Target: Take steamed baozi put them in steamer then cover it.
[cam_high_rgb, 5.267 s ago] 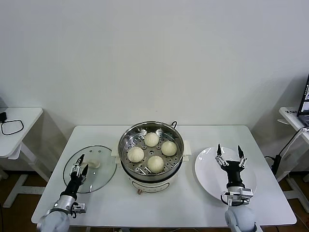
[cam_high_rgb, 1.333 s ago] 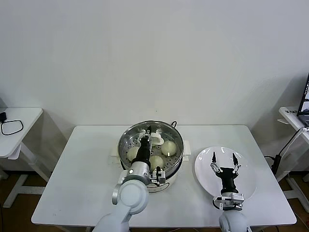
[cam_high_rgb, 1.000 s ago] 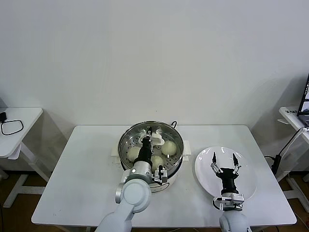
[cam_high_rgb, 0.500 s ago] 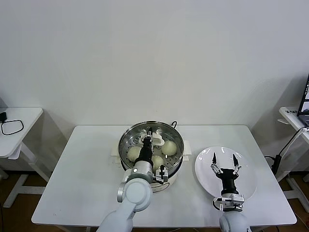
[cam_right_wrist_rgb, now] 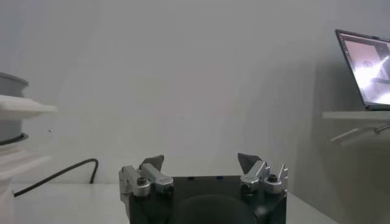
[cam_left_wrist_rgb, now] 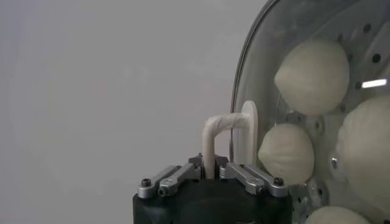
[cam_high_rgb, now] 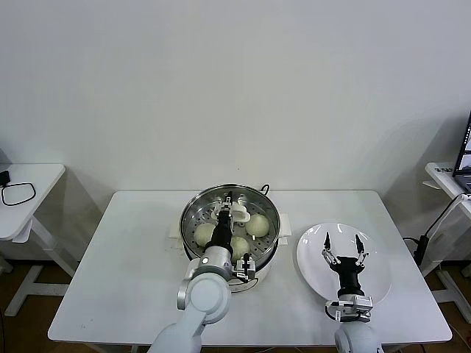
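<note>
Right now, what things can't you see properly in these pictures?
- Head view: the left hand and the cover it reaches hide some of the steamed baozi in the steamer.
- Left wrist view: the picture's edge cuts off most of the steamer and two baozi.
- Right wrist view: the laptop is cut by the edge, and the plate under the open right hand is out of sight.

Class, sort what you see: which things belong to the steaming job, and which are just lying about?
Job: baozi, steamer, cover, left gripper at the cover's handle.
Lying about: white plate under the open right gripper, laptop, black cable on the side table.
</note>
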`<action>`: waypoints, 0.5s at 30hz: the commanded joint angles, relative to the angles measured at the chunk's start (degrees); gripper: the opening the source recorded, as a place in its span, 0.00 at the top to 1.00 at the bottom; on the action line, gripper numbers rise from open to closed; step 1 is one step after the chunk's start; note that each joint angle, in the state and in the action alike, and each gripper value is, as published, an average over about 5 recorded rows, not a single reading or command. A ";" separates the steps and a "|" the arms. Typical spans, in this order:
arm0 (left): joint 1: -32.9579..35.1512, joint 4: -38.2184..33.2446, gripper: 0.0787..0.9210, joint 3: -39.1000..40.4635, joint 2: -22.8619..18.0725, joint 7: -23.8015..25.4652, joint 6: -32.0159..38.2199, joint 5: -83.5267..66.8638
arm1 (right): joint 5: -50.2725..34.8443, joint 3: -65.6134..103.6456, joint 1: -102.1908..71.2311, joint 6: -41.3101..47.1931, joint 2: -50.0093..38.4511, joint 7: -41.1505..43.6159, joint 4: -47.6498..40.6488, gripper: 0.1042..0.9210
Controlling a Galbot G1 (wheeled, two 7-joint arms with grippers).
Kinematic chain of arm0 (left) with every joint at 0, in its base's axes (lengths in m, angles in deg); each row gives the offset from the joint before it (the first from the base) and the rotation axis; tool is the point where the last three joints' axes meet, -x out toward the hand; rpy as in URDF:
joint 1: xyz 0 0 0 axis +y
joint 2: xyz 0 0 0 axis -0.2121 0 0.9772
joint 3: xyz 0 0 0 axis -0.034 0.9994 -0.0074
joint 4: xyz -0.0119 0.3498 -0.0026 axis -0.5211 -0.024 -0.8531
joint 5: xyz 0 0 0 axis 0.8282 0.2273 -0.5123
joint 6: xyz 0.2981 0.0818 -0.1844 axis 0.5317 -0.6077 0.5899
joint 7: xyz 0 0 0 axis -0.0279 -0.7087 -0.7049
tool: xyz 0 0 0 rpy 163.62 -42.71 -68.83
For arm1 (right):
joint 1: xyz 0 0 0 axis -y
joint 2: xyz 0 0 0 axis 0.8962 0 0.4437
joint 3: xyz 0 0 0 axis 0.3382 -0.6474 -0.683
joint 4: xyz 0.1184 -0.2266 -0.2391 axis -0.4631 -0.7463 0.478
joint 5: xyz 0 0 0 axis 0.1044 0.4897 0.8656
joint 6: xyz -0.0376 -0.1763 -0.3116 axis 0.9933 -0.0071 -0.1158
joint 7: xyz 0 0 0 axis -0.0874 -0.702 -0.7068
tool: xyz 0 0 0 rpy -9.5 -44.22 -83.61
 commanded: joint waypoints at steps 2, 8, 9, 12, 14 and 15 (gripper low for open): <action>4.33 -8.07 0.50 0.15 2.68 -0.19 0.06 -2.78 | 0.06 -0.01 -0.04 0.03 -0.01 -0.07 0.39 0.12; 9.40 -16.79 0.29 -0.09 6.77 -0.20 0.00 -8.65 | 0.13 -0.05 0.07 0.06 0.03 -0.13 0.61 0.12; 10.10 -17.91 0.26 -0.17 7.35 -0.21 0.01 -10.13 | 0.15 -0.08 0.07 0.05 0.06 -0.13 0.62 0.12; 12.39 -21.21 0.17 -0.96 9.32 -0.39 0.14 -15.41 | 0.21 -0.13 0.02 -0.15 0.18 0.02 0.64 0.12; 13.59 -23.12 0.13 -2.33 10.41 -0.99 0.28 -19.21 | 0.12 0.00 -0.14 -0.39 0.19 0.48 0.72 0.12; 13.90 -23.92 0.13 -3.50 10.82 -1.87 0.34 -22.28 | -0.21 0.03 -0.35 -0.40 0.10 0.96 0.91 0.12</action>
